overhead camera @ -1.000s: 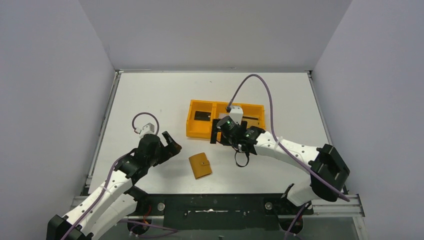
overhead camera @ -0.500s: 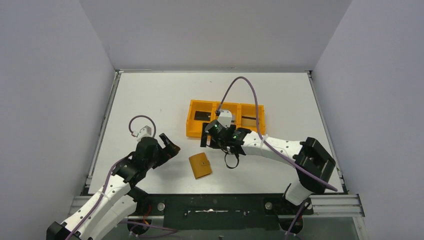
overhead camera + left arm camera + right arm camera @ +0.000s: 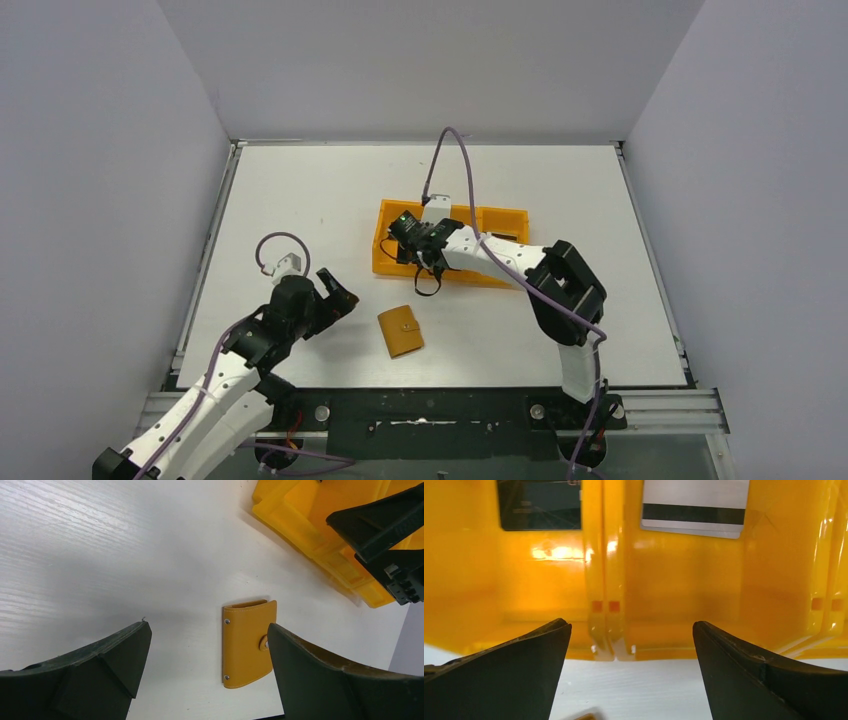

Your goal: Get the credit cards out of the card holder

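Observation:
The card holder (image 3: 400, 331) lies folded shut on the table, tan-orange, its snap tab fastened. In the left wrist view the card holder (image 3: 247, 647) rests on the table beyond my open left gripper (image 3: 207, 627), nearer the right finger; nothing is held. That left gripper (image 3: 335, 295) hovers left of the holder. My right gripper (image 3: 408, 250) hangs open and empty over the orange tray's near left side. Three credit cards lie in the tray: a dark one (image 3: 539, 505), a grey one with a black stripe (image 3: 694, 507), and another striped one in the right compartment. My right gripper (image 3: 631, 625) faces the first two.
The orange three-compartment tray (image 3: 505, 213) stands mid-table, its divider (image 3: 606, 555) straight ahead of the right fingers. A tray corner (image 3: 310, 525) and the right arm's dark wrist (image 3: 390, 540) show beyond the holder. Grey walls enclose the table on three sides.
The right arm has swung left and farther back, from in front of the tray's middle to its left part. The left arm has shifted only slightly. The card holder has not moved.

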`<control>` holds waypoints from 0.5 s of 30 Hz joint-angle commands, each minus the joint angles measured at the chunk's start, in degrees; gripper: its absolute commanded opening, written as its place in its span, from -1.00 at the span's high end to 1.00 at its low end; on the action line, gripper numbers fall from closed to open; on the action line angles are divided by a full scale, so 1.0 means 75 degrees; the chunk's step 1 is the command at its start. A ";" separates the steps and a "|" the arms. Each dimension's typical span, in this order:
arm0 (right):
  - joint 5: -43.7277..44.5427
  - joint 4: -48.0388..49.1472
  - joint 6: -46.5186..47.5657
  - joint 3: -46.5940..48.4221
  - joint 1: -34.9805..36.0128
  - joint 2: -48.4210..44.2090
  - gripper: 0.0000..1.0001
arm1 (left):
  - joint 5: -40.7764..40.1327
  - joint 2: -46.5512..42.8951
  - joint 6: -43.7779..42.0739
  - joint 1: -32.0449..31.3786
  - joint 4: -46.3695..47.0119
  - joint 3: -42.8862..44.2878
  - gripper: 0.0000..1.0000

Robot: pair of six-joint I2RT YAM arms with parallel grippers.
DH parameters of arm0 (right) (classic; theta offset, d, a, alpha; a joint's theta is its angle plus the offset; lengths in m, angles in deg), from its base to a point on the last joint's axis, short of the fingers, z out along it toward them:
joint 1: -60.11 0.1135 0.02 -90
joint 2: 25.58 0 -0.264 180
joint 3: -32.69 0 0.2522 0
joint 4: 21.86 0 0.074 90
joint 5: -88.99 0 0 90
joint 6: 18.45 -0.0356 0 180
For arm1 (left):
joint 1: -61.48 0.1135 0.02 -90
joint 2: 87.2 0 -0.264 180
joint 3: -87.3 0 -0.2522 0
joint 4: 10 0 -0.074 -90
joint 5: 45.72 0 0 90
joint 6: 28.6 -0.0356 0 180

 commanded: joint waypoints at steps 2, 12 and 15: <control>-0.0101 0.0011 0.0410 0.0268 -0.0089 0.0175 -0.95 | -0.0105 -0.0140 -0.0029 0.0061 0.0003 0.0174 -0.75; -0.0480 0.0224 0.0567 0.0064 0.0117 0.0093 -0.90 | -0.0059 -0.0058 -0.0003 0.0060 0.0115 0.0104 -0.75; -0.0458 0.0208 0.0680 0.0069 0.0128 -0.0070 -0.90 | -0.0008 0.0018 -0.0016 0.0062 0.0160 0.0103 -0.74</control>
